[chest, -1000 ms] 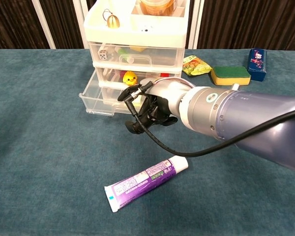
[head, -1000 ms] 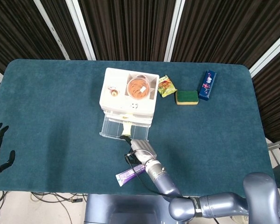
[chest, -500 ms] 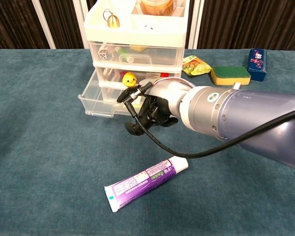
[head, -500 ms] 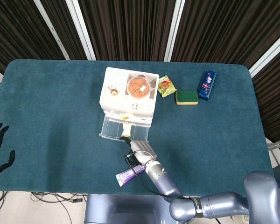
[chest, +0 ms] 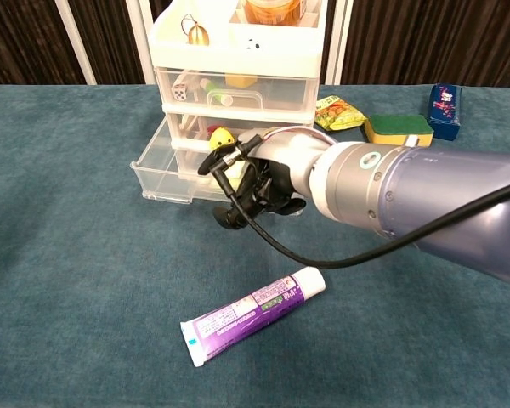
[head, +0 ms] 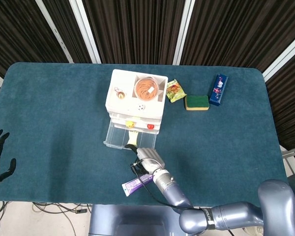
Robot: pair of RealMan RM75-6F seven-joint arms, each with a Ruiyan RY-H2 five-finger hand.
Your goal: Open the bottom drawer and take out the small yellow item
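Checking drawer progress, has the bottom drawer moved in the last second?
Yes. The bottom drawer has slid further out toward the camera and left, away from the green sponge.

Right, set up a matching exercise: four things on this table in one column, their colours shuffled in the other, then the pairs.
1. toothpaste tube
2. sponge
3. small box
4. drawer unit

A. white
B. yellow with a green top
C. purple and white
D. dark blue

Pairs: 1-C, 2-B, 3-D, 4-A
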